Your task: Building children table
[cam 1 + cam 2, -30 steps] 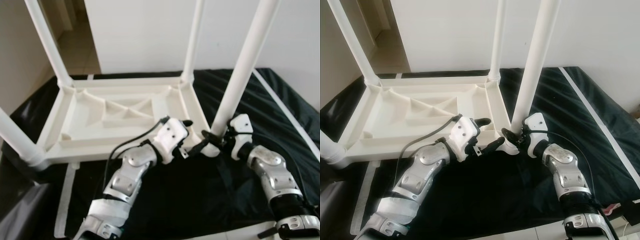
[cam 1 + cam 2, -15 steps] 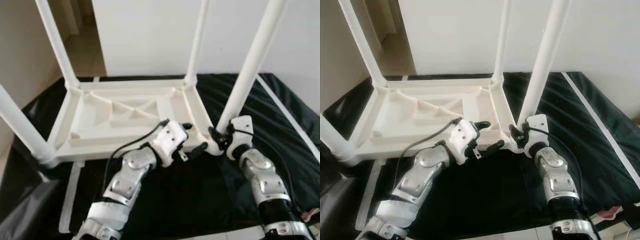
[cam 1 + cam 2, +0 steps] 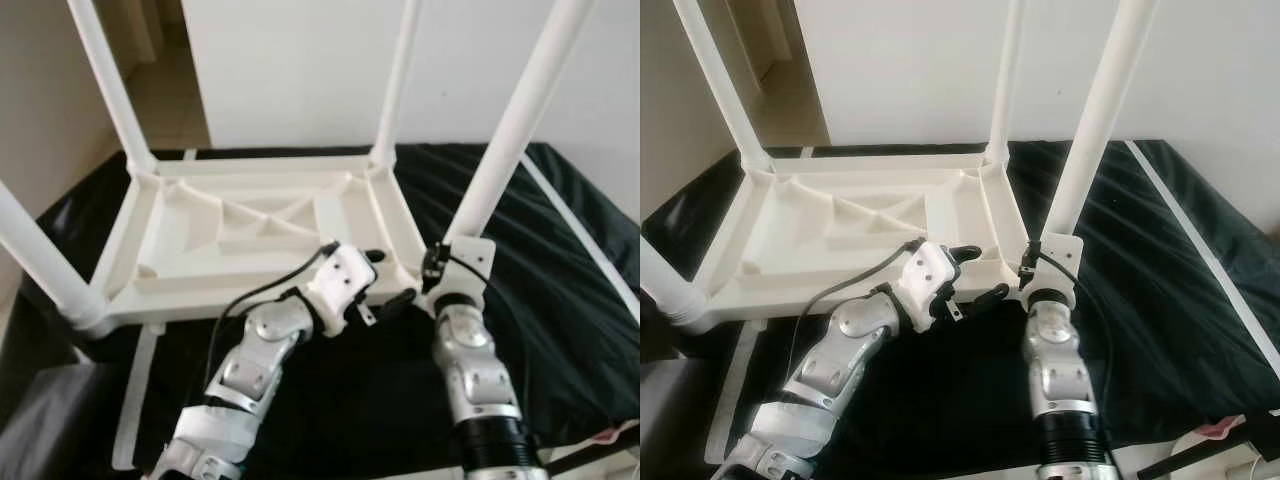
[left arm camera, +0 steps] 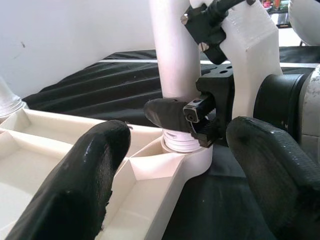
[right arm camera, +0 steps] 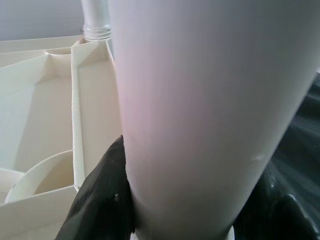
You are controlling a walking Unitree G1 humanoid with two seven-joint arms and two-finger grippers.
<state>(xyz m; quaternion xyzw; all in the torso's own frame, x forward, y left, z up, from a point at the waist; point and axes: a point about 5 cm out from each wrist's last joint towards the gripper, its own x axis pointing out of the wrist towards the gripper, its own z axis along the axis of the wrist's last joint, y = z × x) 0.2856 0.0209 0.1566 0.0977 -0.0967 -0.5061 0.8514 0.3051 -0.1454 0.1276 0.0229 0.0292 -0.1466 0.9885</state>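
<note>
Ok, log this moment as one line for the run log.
stage: leg fitting | right gripper: shut on near-right table leg at its base | left gripper: open, beside socket corner | table top: upside down on black sheet

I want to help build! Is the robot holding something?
Yes. The right claw grips the near table leg just above its socket. The left claw holds nothing.
</note>
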